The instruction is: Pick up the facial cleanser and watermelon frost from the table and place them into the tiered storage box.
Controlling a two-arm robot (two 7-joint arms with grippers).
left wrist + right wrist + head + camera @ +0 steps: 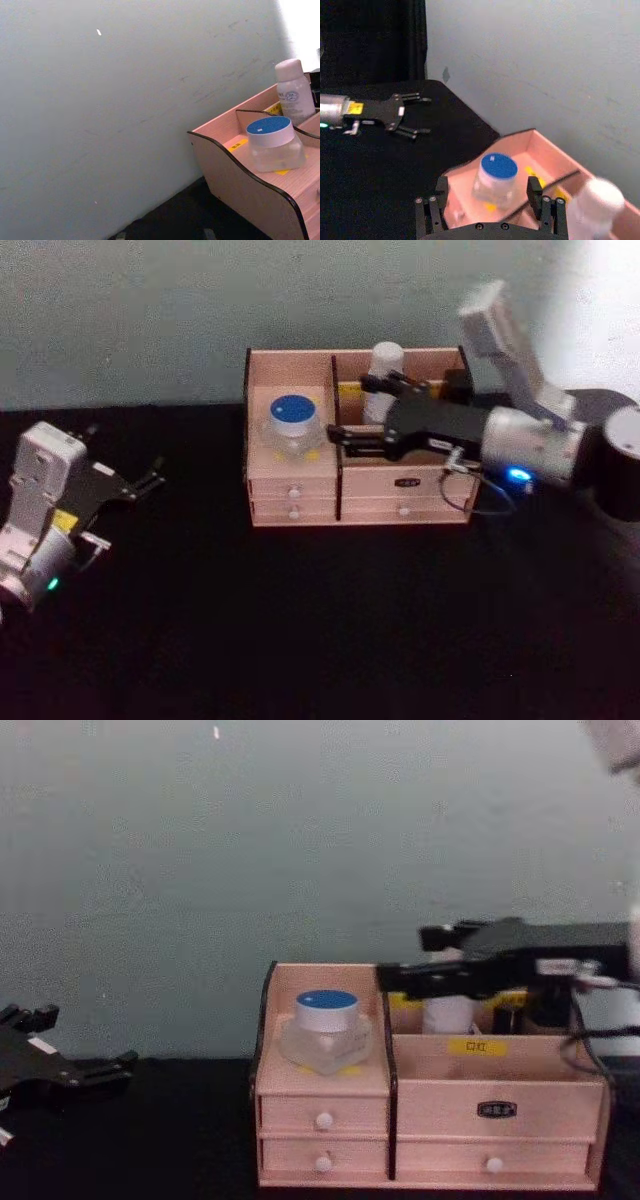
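One black counter point(300, 640) carries everything; near its far edge, against the pale wall, stands one tiered storage box point(430, 1105) of pale pinkish wood with dark side edges. The right arm reaches in over the box from its right side; the right end effector point(352, 410) hangs above the box's middle divider with its two black fingers spread apart and nothing between them. Whether a finger touches the bottle behind cannot be told. The left end effector point(155, 475) lies low over the counter well to the left of the box, pointing towards it; its fingers are likewise apart and empty, and in the chest view it is cut off by the edge.

One facial cleanser point(386, 358) stands upright in the box's rear right compartment; the arm crosses its middle in the head view, the box front hides its base in the chest view, and in the right wrist view it is a white blur. One watermelon frost point(326, 1025), clear with a blue-topped lid, sits on the box's lower left shelf, above the two left drawers. Three white knobs point(323, 1120) show on the box front; one yellow label point(477, 1046) sits on the right front, its print too small to read.
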